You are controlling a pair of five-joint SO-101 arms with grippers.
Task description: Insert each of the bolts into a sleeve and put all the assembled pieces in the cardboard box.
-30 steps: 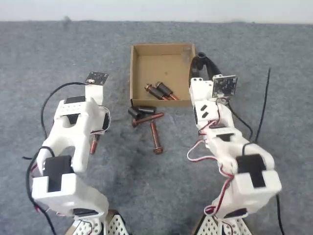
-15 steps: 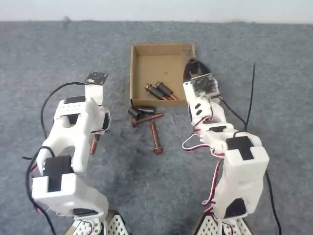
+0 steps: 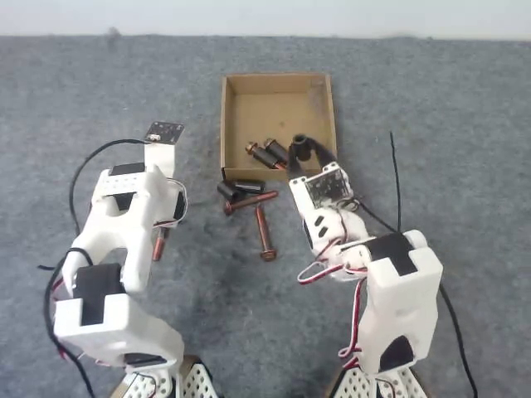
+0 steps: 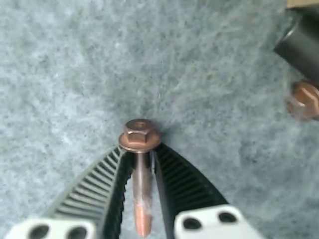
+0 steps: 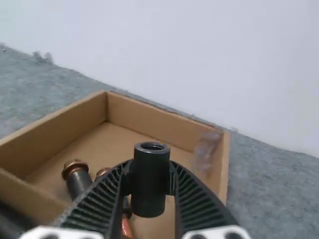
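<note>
My left gripper (image 4: 142, 164) is shut on a copper bolt (image 4: 140, 174), lying about level, head pointing away to the back; in the high view this bolt (image 3: 158, 244) lies beside the left arm. My right gripper (image 5: 149, 186) is shut on a black sleeve (image 5: 149, 177), held upright over the near edge of the cardboard box (image 5: 164, 130); the high view shows that sleeve (image 3: 300, 149) above the box (image 3: 235, 91). Two assembled pieces (image 3: 270, 154) lie inside the box. On the carpet in front of the box lie two black sleeves (image 3: 241, 187) and two loose bolts (image 3: 264, 232).
Grey carpet spreads widely on both sides of the box. A black cable (image 3: 397, 178) trails from the right arm. A bolt head (image 4: 304, 99) and a dark sleeve (image 4: 301, 45) sit near the left gripper's bolt.
The right arm has swung from the box's right side toward the left and nearer, carrying the black sleeve over the box's front right part. The left arm has kept still.
</note>
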